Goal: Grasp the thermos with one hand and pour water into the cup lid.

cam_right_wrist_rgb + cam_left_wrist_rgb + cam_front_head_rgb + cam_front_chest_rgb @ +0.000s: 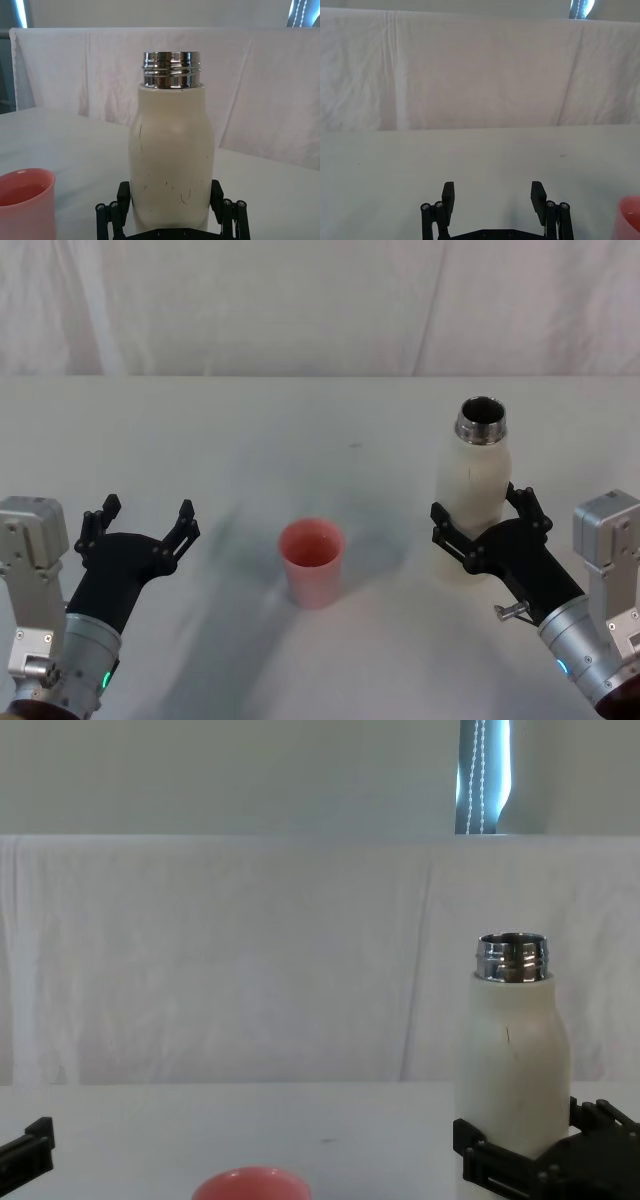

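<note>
A: Where's the tall cream-white thermos [476, 502] with the steel neck?

B: Upright, right of the small pink cup lid; the right gripper [483, 530] straddles its base, still open.

A: Risk?

B: If gripped this low, it could tip when lifted. The left gripper [145, 525] idles open, left of the cup lid.

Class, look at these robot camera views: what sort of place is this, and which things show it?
Probably a robot test bench or lab, not a home: a table draped in plain white cloth, a white sheet backdrop, and just a thermos and cup lid set out.
</note>
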